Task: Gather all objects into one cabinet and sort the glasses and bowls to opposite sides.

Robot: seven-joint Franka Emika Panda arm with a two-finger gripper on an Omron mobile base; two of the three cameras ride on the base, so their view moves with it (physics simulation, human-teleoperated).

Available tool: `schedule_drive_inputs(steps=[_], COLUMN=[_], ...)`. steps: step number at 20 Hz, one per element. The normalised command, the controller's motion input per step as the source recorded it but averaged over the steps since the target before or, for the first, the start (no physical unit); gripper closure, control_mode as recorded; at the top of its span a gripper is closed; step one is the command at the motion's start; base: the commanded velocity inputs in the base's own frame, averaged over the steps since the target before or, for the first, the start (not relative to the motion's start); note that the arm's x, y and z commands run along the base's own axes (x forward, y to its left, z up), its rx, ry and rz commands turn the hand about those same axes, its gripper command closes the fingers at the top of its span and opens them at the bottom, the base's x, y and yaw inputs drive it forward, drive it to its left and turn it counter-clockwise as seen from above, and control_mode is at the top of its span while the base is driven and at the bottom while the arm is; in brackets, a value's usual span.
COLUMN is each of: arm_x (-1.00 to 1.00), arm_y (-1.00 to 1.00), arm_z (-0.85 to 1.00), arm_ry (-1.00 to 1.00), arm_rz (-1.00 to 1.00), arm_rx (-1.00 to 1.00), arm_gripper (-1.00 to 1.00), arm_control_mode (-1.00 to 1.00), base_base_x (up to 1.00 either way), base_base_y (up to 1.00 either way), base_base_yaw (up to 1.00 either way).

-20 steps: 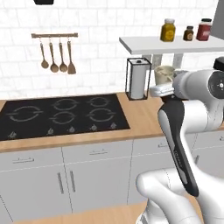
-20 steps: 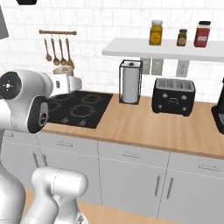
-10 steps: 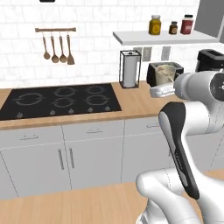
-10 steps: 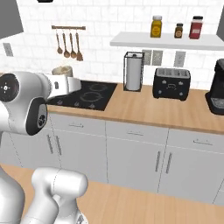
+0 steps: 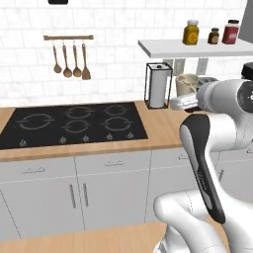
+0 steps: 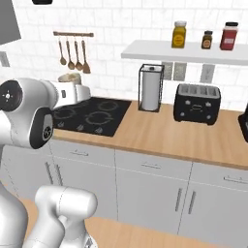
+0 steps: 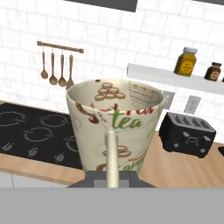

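Note:
My gripper (image 7: 111,175) is shut on the handle of a beige mottled cup (image 7: 114,124), one of the glasses, printed with the word "tea". The cup is upright and held in the air over the counter. In the left base view the cup (image 5: 187,84) sits above my gripper (image 5: 182,102) beside the paper-towel holder. In the right base view the cup (image 6: 70,77) and my gripper (image 6: 80,92) hang over the stove's left part. A dark grey cabinet panel (image 6: 8,22) shows at the upper left. The bowls are out of view.
A black stove (image 5: 74,123) is set into the wooden counter (image 6: 164,133). A paper-towel holder (image 6: 151,88), a black toaster (image 6: 197,103), a wall shelf (image 6: 184,51) with three jars and a rail of hanging spoons (image 5: 69,62) stand along the back wall.
The whole picture has shifted, so the base has driven and the cameras with it. The cup stays held in my shut gripper at the same height.

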Motion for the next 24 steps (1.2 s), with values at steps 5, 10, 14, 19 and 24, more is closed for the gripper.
schedule_drive_inputs(steps=[5,10,14,19,24], arm_x=[0.00,0.00,0.00,0.00,0.00], arm_y=[0.00,0.00,0.00,0.00,0.00], arm_z=[0.00,0.00,0.00,0.00,0.00], arm_ry=[0.00,0.00,0.00,0.00,0.00], arm_rz=[0.00,0.00,0.00,0.00,0.00], arm_rx=[0.00,0.00,0.00,0.00,0.00], arm_gripper=[1.00,1.00,1.00,1.00,1.00], arm_control_mode=[1.00,1.00,1.00,1.00,1.00], base_base_x=[-0.11,-0.17,0.00,0.12,0.01], base_base_y=[-1.00,-1.00,-1.00,-1.00,-1.00], base_base_yaw=[0.23,0.18,0.13,0.08,0.00])
